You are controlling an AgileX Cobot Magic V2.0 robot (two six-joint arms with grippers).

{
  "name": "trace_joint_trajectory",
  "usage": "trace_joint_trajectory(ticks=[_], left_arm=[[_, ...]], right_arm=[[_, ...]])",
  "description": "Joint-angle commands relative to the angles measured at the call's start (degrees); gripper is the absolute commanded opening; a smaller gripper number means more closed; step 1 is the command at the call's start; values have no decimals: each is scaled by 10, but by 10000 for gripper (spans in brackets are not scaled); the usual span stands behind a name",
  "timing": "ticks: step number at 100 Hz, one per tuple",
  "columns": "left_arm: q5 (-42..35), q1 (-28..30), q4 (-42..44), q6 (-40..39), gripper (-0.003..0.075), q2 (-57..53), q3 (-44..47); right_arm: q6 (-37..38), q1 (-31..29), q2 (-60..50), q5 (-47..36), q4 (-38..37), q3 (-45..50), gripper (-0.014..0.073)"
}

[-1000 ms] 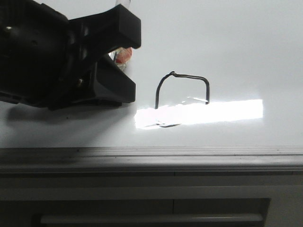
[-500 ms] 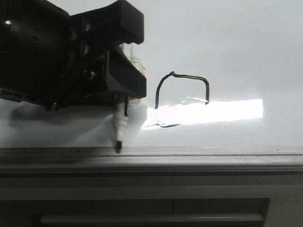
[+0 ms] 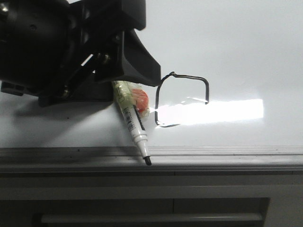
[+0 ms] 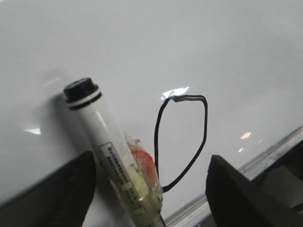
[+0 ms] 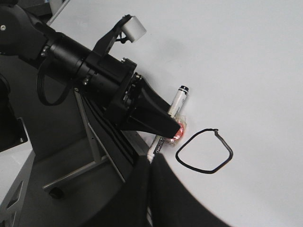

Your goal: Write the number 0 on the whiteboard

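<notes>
— Where is the thin black marker loop of the number 0 (image 3: 189, 76) found?

— It is drawn on the large glossy white whiteboard (image 3: 236, 42), near the grey ridged metal frame edge (image 3: 213, 156). In the front view its lower part is washed out by a bright rectangular glare patch (image 3: 218, 109). In both wrist views the loop is seen closed, squarish and lopsided, with a small kink at one corner.

— And what is seen of the white cylindrical marker pen (image 3: 135, 124)?

— It is laid flat on the board, just beside the loop. Clear wrapping with a red-orange patch (image 3: 140, 100) is bound around its middle. Its dark tip (image 3: 147, 161) is pointed out over the frame edge, and its black-capped end is turned away from the frame.

— How is the black left gripper (image 4: 151, 163) set?

— It is held low over the pen. Its ribbed fingers (image 4: 71, 189) are spread wide, one on each side of the pen, so the pen is released. Whether the nearer finger is touched by the barrel cannot be told.

— And the right gripper (image 5: 150, 175)?

— Its dark fingers are pressed together with nothing between them, and it is kept well apart from the board.
</notes>
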Motion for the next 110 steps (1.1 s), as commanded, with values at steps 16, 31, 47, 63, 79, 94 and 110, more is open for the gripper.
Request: trace_joint_trajectory(ticks=[16,31,47,63,79,94,110], left_arm=[[-33,4,-1,0,539,-20,-8],[-34,4,1,1,536,-50,-8],[-34,4,1,3,522,-86,-8],[-27,4,1,44,434,-128,-8],[-25,4,1,85,365,-206,-1],[-23,4,1,118,308,-293,11],[56,4,1,230,148,-395,23]], right_arm=[[2,-4,1,-38,18,-14,-59],[2,-4,1,-44,13,-14,-59],[2,-4,1,-61,-3,-14,-59],[2,-4,-15,-76,-32,-14,-59],[5,-4,-76,-78,-109,-13,-59],[73,-4,-155,-68,-249,10,-59],[173,-4,-233,-29,-357,60,-59]])
